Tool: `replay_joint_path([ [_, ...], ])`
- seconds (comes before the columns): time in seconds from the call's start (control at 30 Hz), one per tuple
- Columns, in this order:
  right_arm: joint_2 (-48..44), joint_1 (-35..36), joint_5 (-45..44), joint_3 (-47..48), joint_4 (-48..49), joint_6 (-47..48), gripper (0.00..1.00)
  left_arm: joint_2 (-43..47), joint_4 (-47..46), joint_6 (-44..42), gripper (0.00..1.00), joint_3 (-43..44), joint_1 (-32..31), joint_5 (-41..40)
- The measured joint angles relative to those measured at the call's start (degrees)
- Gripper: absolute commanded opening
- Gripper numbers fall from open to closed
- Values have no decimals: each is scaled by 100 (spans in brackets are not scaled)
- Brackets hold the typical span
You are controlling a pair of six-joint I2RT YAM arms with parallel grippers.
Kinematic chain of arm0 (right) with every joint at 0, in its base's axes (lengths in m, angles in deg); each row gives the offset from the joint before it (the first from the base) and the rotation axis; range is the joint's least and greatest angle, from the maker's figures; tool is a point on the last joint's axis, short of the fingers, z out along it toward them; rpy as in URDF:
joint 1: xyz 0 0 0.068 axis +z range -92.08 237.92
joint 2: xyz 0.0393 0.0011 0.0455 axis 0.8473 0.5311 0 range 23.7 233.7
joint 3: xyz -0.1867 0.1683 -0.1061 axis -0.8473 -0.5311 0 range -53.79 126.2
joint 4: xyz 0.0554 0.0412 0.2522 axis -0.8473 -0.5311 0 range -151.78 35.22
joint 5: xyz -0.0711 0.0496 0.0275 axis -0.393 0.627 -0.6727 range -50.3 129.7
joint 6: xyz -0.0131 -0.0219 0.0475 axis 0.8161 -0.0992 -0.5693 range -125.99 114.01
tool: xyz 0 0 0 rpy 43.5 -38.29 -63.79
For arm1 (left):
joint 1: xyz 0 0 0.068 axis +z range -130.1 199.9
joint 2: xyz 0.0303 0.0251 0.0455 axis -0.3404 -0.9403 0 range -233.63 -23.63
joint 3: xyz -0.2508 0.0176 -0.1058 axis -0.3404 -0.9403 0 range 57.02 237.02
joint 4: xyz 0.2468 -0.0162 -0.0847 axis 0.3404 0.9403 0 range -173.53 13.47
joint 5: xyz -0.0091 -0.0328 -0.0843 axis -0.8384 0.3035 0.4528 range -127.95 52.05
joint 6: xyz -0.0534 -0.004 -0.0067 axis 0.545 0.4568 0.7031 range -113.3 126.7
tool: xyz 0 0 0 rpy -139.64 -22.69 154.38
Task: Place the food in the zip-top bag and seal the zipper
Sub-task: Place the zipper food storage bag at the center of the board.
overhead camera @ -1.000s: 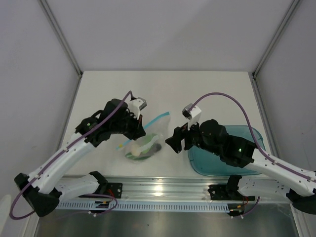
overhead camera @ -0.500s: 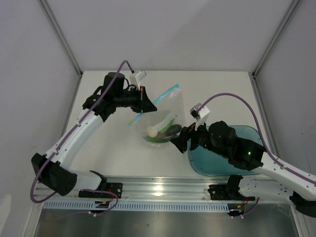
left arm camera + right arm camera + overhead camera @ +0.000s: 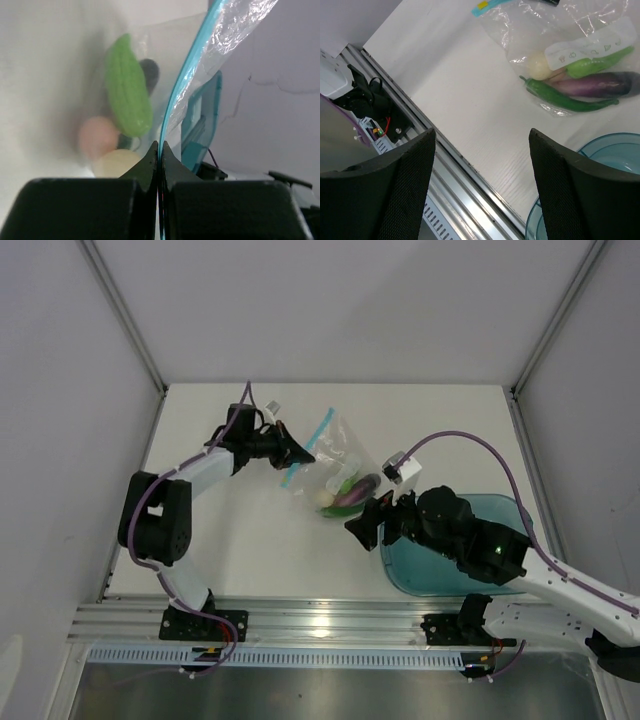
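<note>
The zip-top bag (image 3: pixel 600 20) is clear, crinkly, glossy plastic; its zipper (image 3: pixel 181 86) is smooth blue plastic. The tray (image 3: pixel 405 570) is translucent plastic, the table (image 3: pixel 250 540) matt white.

Clear zip-top bag (image 3: pixel 342 452), light blue zipper (image 3: pixel 310 447) at its left, holds the food (image 3: pixel 346 494).

Zip-top bag (image 3: pixel 338 452) sits mid-desk (image 3: pixel 240 540), its near end resting on the surface.
In the bag's near end, bunched: cucumber (image 3: pixel 592 65), with eggplant (image 3: pixel 602 82) beside it, pepper (image 3: pixel 570 101) nearest the bag's bottom, and cream egg (image 3: pixel 539 65) and pink egg (image 3: pixel 559 76) to their left.
Zipper (image 3: pixel 185 85) lies along the bag's left edge and passes between the left fingers (image 3: pixel 145 170).
Right fingers (image 3: pixel 400 190) are near-right of the bag, apart from it.
Tray (image 3: pixel 520 520) lies right of the bag, toward the near edge.
</note>
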Motion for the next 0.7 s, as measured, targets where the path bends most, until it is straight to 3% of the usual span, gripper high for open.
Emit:
replay_joint_path([
  [0.4, 197, -251, 227, -271, 229, 0, 76, 195, 776, -754, 1, -214, 669, -1432],
  [0.7, 625, -409, 411, -345, 446, -74, 76, 448, 855, -1064, 0, -1110, 1266, -2312],
])
